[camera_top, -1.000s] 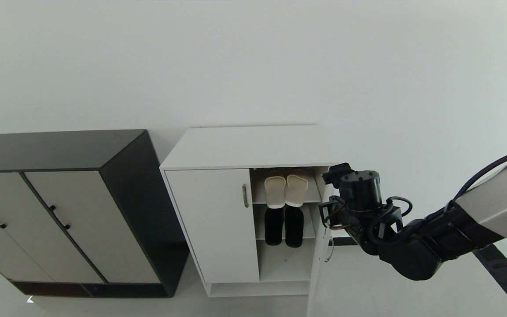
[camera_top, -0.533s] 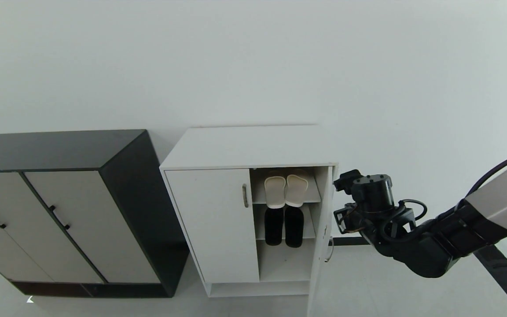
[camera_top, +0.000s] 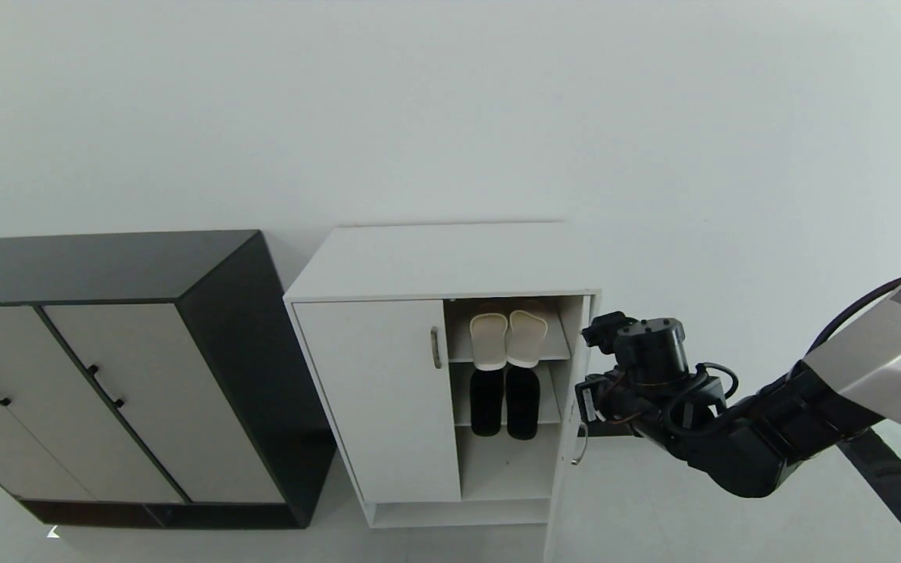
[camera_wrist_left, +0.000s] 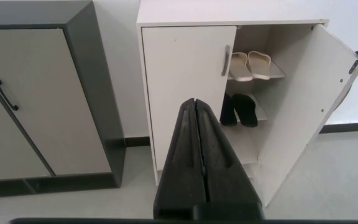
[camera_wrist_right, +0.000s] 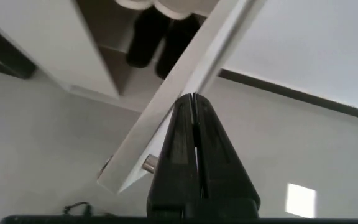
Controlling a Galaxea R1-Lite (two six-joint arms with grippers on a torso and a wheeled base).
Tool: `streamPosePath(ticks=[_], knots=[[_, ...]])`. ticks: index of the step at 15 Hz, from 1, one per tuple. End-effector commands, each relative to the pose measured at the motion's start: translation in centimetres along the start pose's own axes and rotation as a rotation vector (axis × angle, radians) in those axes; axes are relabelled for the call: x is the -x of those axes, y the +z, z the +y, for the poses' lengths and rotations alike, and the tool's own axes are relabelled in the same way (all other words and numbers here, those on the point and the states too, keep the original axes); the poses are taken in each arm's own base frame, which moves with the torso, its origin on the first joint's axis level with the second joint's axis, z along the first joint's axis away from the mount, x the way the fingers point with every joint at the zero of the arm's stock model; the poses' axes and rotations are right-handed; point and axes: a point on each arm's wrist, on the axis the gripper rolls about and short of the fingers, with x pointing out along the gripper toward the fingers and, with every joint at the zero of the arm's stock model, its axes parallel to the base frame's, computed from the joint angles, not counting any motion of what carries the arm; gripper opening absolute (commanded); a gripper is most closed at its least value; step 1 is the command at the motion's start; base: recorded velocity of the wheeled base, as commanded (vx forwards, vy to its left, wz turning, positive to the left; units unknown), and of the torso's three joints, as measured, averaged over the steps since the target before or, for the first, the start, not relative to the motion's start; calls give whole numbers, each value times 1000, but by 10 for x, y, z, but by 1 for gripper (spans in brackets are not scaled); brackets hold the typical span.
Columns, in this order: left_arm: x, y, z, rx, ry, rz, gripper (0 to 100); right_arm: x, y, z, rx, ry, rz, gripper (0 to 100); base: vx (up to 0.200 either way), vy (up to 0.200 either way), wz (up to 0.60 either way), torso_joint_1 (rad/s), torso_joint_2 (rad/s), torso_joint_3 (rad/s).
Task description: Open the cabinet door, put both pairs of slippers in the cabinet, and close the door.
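The white cabinet (camera_top: 435, 258) stands against the wall with its left door (camera_top: 380, 399) shut and its right door (camera_top: 564, 469) swung open, seen edge-on. A white pair of slippers (camera_top: 507, 338) lies on the top shelf and a black pair (camera_top: 504, 402) on the shelf below. My right gripper (camera_top: 585, 400) is shut, with nothing in it, against the outer face of the open door (camera_wrist_right: 185, 93), above its handle (camera_top: 580, 446). My left gripper (camera_wrist_left: 194, 104) is shut and hangs in front of the cabinet (camera_wrist_left: 188, 93), well back from it.
A dark cabinet (camera_top: 106, 375) with beige doors stands close on the left of the white one. Bare floor lies in front of both. A dark strip (camera_top: 892, 481) runs along the floor at the right.
My right gripper first drew off to the right of the open door, then came back left against its outer face. The door's lower edge has shifted slightly left.
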Motion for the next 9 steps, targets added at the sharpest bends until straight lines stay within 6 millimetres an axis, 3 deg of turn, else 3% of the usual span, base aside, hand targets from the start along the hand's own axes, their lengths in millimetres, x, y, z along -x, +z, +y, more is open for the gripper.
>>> streamPosePath(ticks=[1,5,9], knots=[[0,0,0,0,-1,1,0,-6,2,9,-55,48,-18,0,0,0,0,0,0,0],[0,0,0,0,-1,1,0,-9,8,11,-110,121,-85,0,0,0,0,0,0,0],[0,0,0,-1,1,1,0,-9,-1,7,-115,210,-132,0,0,0,0,0,0,0]])
